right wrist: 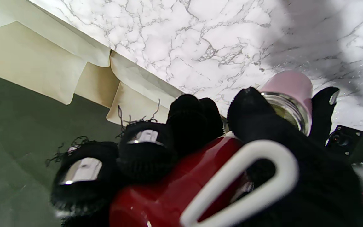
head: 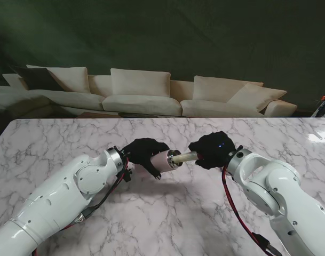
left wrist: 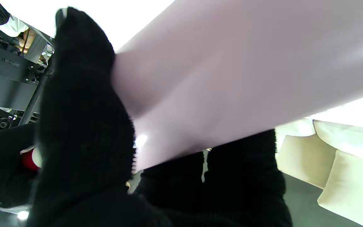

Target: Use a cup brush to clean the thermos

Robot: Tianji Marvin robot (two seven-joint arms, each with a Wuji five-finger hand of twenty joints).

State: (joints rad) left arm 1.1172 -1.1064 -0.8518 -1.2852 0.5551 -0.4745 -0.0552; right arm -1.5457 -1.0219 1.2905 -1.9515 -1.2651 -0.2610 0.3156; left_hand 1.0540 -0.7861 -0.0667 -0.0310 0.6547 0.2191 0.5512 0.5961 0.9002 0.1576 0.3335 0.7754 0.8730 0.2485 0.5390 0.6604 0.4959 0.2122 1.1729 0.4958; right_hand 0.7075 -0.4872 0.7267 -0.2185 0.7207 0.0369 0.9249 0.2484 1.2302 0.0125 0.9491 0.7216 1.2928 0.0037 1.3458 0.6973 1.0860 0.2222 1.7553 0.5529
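Pale pink thermos [head: 162, 161] held lying sideways above the marble table [head: 167, 213], a little left of the middle of the stand's frame, steel mouth turned to the right. Wrapped round its body by the black-gloved left hand [head: 143, 152], fingers closed tight on it. Fills the upper right of the left wrist frame as a broad pink wall [left wrist: 232, 78], gloved fingers [left wrist: 83, 126] pressed against it at lower left. Clamped in the right hand [head: 213, 149], just right of centre in the stand's frame, a cup brush [head: 186, 157], its pale yellowish head poking into the thermos mouth. Red handle with a white loop [right wrist: 200, 186] low in the right wrist frame, gloved fingers [right wrist: 143, 148] curled over it, pink thermos and its steel rim [right wrist: 290, 101] beyond at centre right. Both held clear of the marble. Cream sofa [head: 146, 93] across the upper half of the stand's frame, behind the table's far edge
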